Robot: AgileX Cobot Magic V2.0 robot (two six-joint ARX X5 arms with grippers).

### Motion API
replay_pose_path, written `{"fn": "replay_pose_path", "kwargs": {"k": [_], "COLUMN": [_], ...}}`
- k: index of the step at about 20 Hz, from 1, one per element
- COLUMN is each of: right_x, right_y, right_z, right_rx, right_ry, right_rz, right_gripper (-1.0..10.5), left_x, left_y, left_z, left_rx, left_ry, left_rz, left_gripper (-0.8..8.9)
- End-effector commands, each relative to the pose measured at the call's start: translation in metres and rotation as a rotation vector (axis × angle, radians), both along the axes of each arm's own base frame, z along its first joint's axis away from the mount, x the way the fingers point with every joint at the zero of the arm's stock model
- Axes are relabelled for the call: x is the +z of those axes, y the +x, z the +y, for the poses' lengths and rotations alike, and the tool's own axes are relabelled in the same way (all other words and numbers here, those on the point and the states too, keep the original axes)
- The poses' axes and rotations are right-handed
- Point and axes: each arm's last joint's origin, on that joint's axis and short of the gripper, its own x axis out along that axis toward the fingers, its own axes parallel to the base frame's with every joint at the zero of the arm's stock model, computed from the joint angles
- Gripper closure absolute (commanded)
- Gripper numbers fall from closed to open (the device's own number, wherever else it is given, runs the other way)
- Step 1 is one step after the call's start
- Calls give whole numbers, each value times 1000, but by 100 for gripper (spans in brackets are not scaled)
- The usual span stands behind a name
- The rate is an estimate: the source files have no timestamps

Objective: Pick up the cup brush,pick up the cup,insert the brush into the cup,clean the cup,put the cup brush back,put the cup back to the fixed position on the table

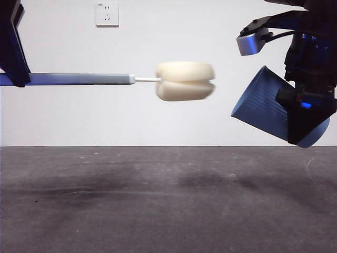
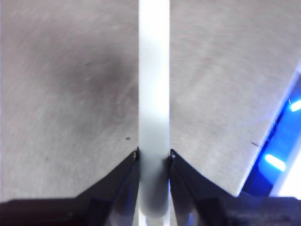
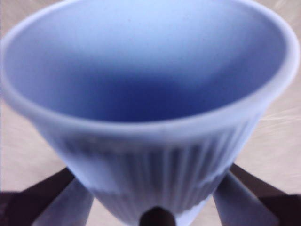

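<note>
In the front view the cup brush (image 1: 105, 79) hangs level above the table (image 1: 158, 200), its cream sponge head (image 1: 184, 80) pointing right. My left gripper (image 1: 18, 79) at the left edge is shut on its grey handle. The left wrist view shows the handle (image 2: 154, 94) clamped between that gripper's (image 2: 154, 153) jaws. At the right, my right gripper (image 1: 300, 103) is shut on the blue ribbed cup (image 1: 260, 105), which is tilted in the air with its rim facing left and slightly up toward the sponge. A small gap separates them. The right wrist view looks into the cup (image 3: 150, 84), held low by the gripper (image 3: 155, 200).
A white wall socket (image 1: 107, 14) sits high on the back wall. The right arm's wrist camera (image 1: 253, 42) sticks out above the cup. In the left wrist view the table's edge and a blue-lit object (image 2: 282, 150) show at one side.
</note>
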Motion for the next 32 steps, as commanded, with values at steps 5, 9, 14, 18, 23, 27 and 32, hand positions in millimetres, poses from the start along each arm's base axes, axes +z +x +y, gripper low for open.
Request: {"fn": "replay_pose_path", "kwargs": {"k": [5, 9, 14, 18, 23, 27, 32], "right_x": [0, 0, 1, 1, 1, 1, 1], "right_y": [-9, -14, -20, -26, -34, -41, -43], "right_z": [14, 22, 30, 37, 48, 55, 55], "right_rx": [160, 213, 287, 357, 423, 461, 450], "right_ry": [-177, -238, -325, -352, -383, -381, -404], "right_rz": [-26, -48, -68, -72, -96, -103, -108], "right_gripper": [962, 962, 962, 962, 962, 962, 962], "left_x": [-4, -13, -18, -19, -34, -39, -44], "left_y": [2, 5, 8, 7, 12, 12, 9], "left_z": [-4, -16, -29, -37, -61, -83, -71], "left_rx": [-38, -77, -86, -100, -114, -104, -13], "left_ry": [57, 81, 59, 34, 21, -88, 36], "left_rz": [-8, 29, 30, 20, 57, 68, 110], "left_gripper": [822, 822, 822, 822, 822, 822, 822]}}
